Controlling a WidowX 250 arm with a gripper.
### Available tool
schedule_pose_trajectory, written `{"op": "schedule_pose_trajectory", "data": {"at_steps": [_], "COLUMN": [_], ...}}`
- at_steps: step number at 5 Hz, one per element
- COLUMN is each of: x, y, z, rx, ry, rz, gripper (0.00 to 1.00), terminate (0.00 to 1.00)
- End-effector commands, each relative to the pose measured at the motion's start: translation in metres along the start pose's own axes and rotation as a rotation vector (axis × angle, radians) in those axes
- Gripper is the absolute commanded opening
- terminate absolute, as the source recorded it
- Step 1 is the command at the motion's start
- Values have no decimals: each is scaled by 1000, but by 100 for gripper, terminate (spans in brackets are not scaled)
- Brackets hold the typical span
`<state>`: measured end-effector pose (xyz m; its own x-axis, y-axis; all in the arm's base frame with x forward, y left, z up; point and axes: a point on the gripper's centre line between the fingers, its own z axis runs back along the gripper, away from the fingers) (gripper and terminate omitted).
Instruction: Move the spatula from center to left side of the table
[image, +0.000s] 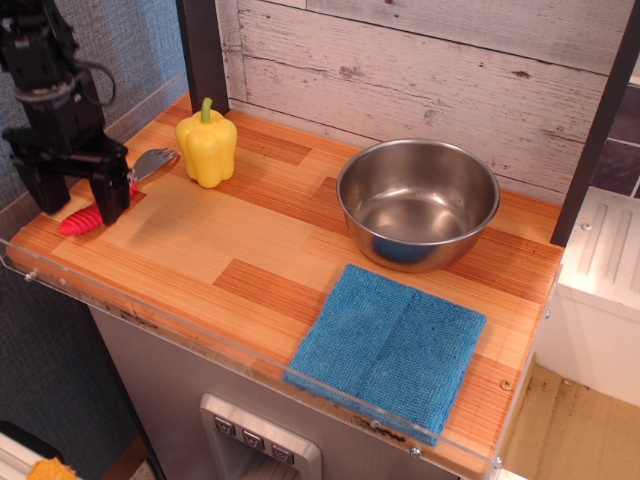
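The spatula (85, 218) lies flat on the left end of the wooden table (200, 240), its red handle toward the front left edge and its grey slotted head (152, 161) pointing at the yellow pepper. My black gripper (78, 195) hangs right over the handle's middle. Its two fingers (110, 195) stand spread, one on each side of the handle, and hold nothing. The middle of the handle is hidden behind the gripper.
A yellow bell pepper (207, 142) stands just right of the spatula's head. A steel bowl (418, 203) sits at the back right and a blue cloth (390, 347) at the front right. A clear acrylic rim (150, 320) runs along the table's edges.
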<state>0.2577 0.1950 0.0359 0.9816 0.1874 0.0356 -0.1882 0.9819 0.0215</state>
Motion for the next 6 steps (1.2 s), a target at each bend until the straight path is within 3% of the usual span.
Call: {"op": "schedule_pose_trajectory", "data": {"at_steps": [1, 3, 4, 5, 6], "x": [1, -5, 3, 13, 14], "y": [-26, -82, -102, -121, -130], "z": [67, 82, 82, 81, 80], "rx": [29, -52, -57, -20, -14], "ry": [-109, -124, -100, -74, -69], "rz": [-1, -75, -183, -265, -293], "gripper": [100, 100, 100, 100, 100], "terminate": [0, 0, 0, 0, 0]}}
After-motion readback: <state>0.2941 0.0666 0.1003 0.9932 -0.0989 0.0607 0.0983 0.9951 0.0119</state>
